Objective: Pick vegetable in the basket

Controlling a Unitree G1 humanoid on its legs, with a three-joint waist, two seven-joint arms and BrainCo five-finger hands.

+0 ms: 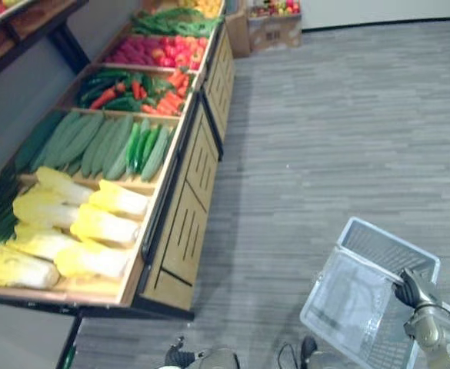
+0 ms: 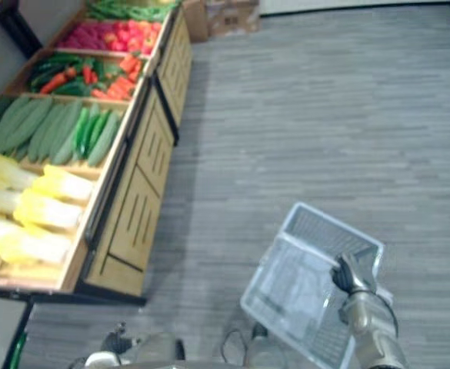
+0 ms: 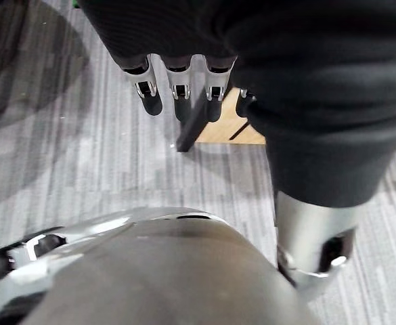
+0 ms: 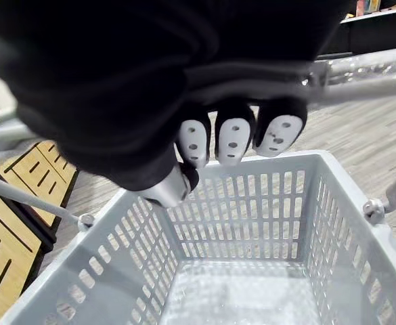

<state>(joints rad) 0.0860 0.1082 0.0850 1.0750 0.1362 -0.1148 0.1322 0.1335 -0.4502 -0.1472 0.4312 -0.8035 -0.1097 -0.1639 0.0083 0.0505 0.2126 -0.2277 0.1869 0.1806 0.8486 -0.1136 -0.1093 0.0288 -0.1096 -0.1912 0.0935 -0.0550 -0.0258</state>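
My right hand is shut on the metal handle of a pale grey plastic basket, which hangs low at my right over the floor. Inside, the basket holds nothing. To my left stands a wooden produce stand with yellow-white cabbages nearest me. Behind them lie long green cucumbers and gourds, then peppers and carrots. My left hand hangs by my side with straight fingers, holding nothing, well short of the stand.
Farther along the stand are red and pink produce and green beans. Cardboard boxes sit at its far end. A dark shelf stands at the upper left. Grey plank floor spreads out to the right.
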